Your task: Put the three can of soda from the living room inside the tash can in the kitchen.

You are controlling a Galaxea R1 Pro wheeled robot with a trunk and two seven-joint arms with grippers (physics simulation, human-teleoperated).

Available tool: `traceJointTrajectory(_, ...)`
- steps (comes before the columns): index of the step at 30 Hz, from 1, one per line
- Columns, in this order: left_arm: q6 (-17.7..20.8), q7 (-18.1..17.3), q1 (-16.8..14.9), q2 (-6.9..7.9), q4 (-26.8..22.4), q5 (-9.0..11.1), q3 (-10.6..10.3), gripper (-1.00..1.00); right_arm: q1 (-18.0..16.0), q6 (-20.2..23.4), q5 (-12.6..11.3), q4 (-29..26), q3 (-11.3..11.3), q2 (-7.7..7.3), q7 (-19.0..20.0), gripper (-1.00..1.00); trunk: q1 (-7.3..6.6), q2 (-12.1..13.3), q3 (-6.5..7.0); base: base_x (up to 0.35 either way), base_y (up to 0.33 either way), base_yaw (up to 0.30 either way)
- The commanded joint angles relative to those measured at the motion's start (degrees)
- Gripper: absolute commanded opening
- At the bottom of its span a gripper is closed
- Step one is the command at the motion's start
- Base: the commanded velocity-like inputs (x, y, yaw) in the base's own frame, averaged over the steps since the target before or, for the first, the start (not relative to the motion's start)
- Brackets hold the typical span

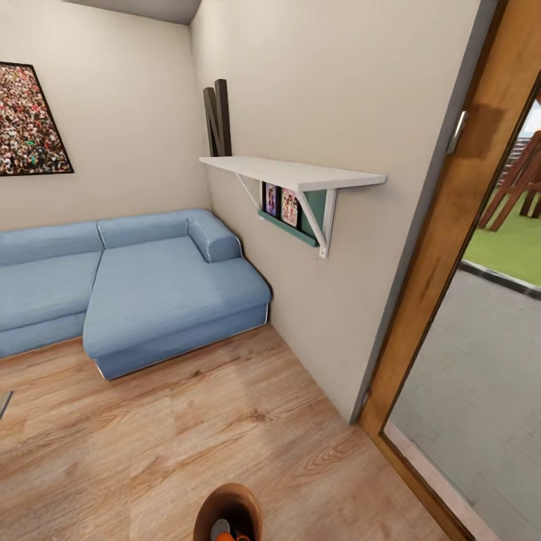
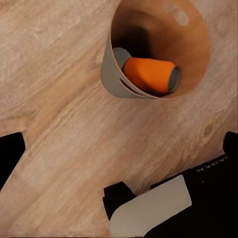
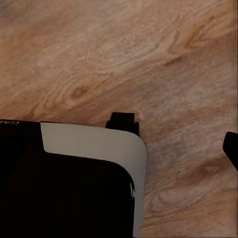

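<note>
The tash can (image 2: 148, 82) stands on the light wood floor of the living room (image 1: 150, 421), pale grey outside, brown inside, its brown rim at the head view's lower edge; an orange can of soda (image 2: 148, 74) lies on its side within

My light wood floor (image 1: 225, 421) carries the blue corner sofa (image 1: 143, 293) at left centre and the trash can (image 1: 229, 513) (bottom edge, orange can (image 2: 148, 74) inside).

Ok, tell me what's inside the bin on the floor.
In the left wrist view, the trash can holds an orange soda can lying on its side, metal end showing. The bin's near wall hides the rest of the bottom, so more cans can't be ruled out.
</note>
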Motion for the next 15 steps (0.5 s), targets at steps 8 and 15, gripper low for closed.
traceJointTrajectory(8, 7.65, 15.83, 2.71, -6.02, 0.2, 0.18, 0.02, 1.0, 0.01, -0.01, 0.07, 0.04, -0.01, 0.54, -1.42, 1.0, 0.0, 0.0, 0.0, 0.0, 0.0, 0.0)
traceJointTrajectory(15, 8.02, 16.61, 2.88, -13.89, 0.21, 0.17, 0.05, 1.0, 0.01, -0.01, 0.07, 0.04, -0.01, 0.53, -1.46, 1.0, 0.0, 0.0, 0.0, 0.0, 0.0, 0.0)
